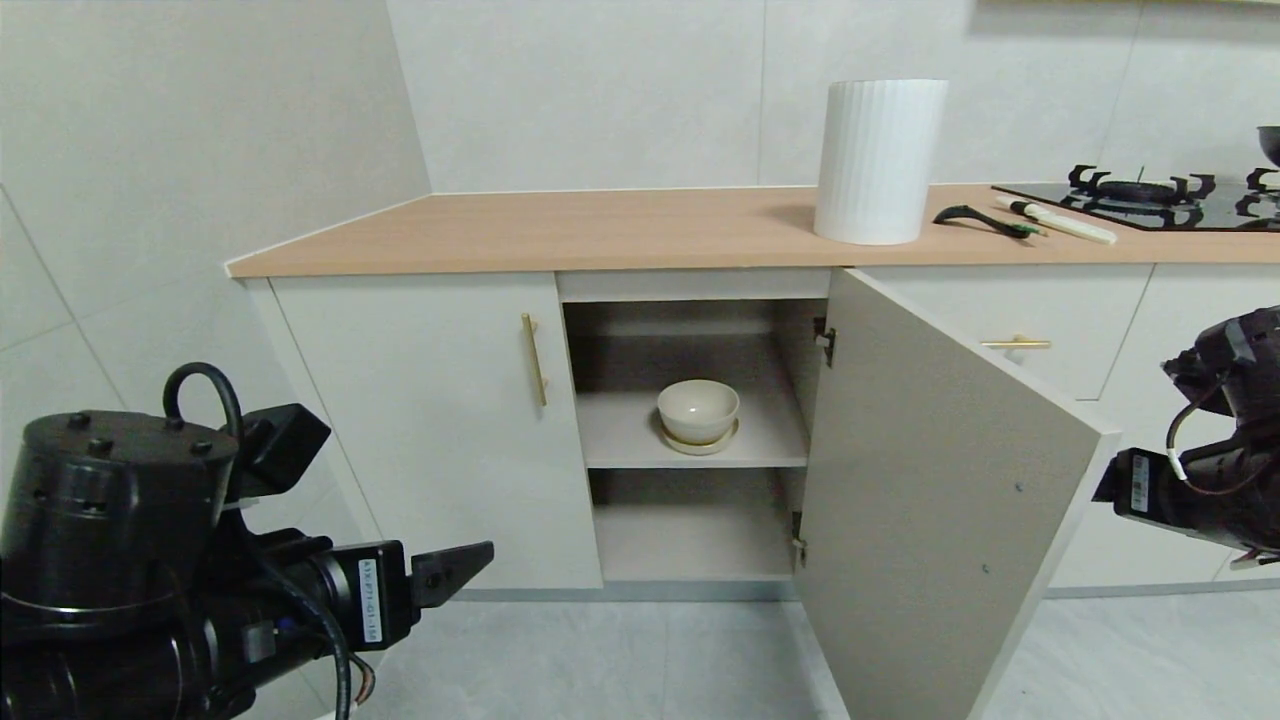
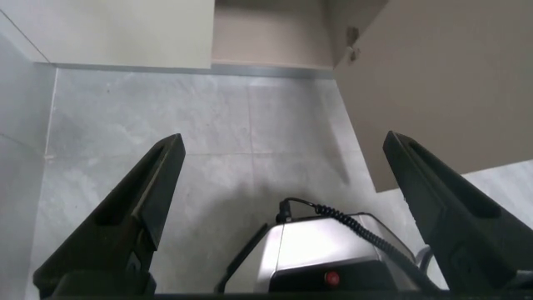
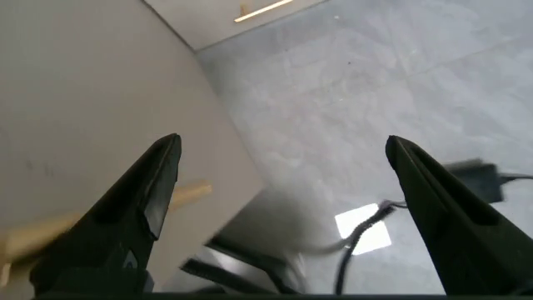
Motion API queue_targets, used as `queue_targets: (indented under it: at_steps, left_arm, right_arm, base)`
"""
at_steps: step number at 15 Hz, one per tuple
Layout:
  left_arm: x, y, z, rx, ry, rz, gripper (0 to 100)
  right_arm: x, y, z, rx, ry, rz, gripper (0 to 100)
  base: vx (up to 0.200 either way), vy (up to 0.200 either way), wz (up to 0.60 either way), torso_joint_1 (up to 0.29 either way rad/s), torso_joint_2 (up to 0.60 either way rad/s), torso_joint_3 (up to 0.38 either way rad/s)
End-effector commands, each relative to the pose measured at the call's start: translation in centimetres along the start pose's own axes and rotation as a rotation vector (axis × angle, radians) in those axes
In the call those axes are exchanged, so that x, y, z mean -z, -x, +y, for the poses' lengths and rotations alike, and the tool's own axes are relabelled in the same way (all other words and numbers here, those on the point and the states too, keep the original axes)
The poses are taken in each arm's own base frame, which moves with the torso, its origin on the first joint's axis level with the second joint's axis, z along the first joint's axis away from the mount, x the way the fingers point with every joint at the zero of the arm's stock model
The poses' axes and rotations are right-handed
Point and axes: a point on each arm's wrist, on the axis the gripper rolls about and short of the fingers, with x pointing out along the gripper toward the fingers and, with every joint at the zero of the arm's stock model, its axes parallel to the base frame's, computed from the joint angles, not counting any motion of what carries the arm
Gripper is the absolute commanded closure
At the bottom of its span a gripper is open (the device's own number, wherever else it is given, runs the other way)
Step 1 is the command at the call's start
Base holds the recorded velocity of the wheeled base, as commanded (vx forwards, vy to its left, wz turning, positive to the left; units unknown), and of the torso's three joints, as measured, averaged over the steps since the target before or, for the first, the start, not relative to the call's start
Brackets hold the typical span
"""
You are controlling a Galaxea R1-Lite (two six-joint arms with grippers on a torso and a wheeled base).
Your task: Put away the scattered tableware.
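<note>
Beside cabinet door (image 1: 940,480), right gripper (image 3: 281,146) hung spread, empty; bowl (image 1: 698,408) shelved behind door. Judged best: push door's free edge squarely, slowly.

Home kitchen, wooden countertop (image 1: 600,230), gas hob (image 1: 1150,200), white cabinets (image 1: 420,420), tiled walls (image 1: 580,90)

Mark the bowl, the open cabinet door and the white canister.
bowl (image 1: 698,408): head view, outer side wall.
cabinet door (image 1: 930,480): head view, middle of inner face.
white canister (image 1: 880,160): head view, ribbed side.
</note>
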Motion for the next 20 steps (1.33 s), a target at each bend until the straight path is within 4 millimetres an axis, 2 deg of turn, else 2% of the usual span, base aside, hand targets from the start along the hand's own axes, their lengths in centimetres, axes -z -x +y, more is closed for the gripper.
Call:
queue_targets:
  at_steps: [1, 5, 8, 9, 11, 14, 17, 20]
  left_arm:
    - [0.0, 0.0, 0.0, -0.001, 0.000, -0.001, 0]
    - [-0.1, 0.0, 0.0, 0.001, 0.001, -0.003, 0]
    - [-0.1, 0.0, 0.0, 0.000, 0.001, -0.005, 0]
    - [-0.1, 0.0, -0.1, 0.001, 0.000, -0.005, 0]
    - [-0.1, 0.0, -0.1, 0.001, -0.001, -0.005, 0]
    - [-0.2, 0.0, -0.1, 0.002, 0.000, -0.009, 0]
    - [-0.4, 0.1, -0.1, 0.002, 0.002, -0.016, 0]
    - [-0.5, 0.2, -0.1, 0.005, 0.004, -0.031, 0]
  right_arm:
    - [0.4, -0.7, 0.8, -0.012, 0.011, 0.025, 0]
    - [1.7, -0.7, 4.3, -0.108, 0.069, 0.034, 0]
    - [2.2, -2.2, 8.0, -0.231, 0.140, 0.028, 0]
    - [2.1, -2.5, 8.6, -0.245, 0.150, 0.029, 0]
    - [1.2, -4.0, 11.5, -0.281, 0.224, 0.017, 0]
    - [0.2, -5.9, 14.6, -0.316, 0.277, -0.006, 0]
    - [-1.1, -7.5, 16.7, -0.380, 0.305, -0.023, 0]
    - [-1.5, -8.6, 17.9, -0.418, 0.305, -0.021, 0]
  base:
    - [0.000, 0.000, 0.00, 0.000, 0.00, 0.000]
    - [0.000, 0.000, 0.00, 0.000, 0.00, 0.000]
    - [0.000, 0.000, 0.00, 0.000, 0.00, 0.000]
    - [0.000, 0.000, 0.00, 0.000, 0.00, 0.000]
    - [0.000, 0.000, 0.00, 0.000, 0.00, 0.000]
    - [0.000, 0.000, 0.00, 0.000, 0.00, 0.000]
    - [0.000, 0.000, 0.00, 0.000, 0.00, 0.000]
    - [0.000, 0.000, 0.00, 0.000, 0.00, 0.000]
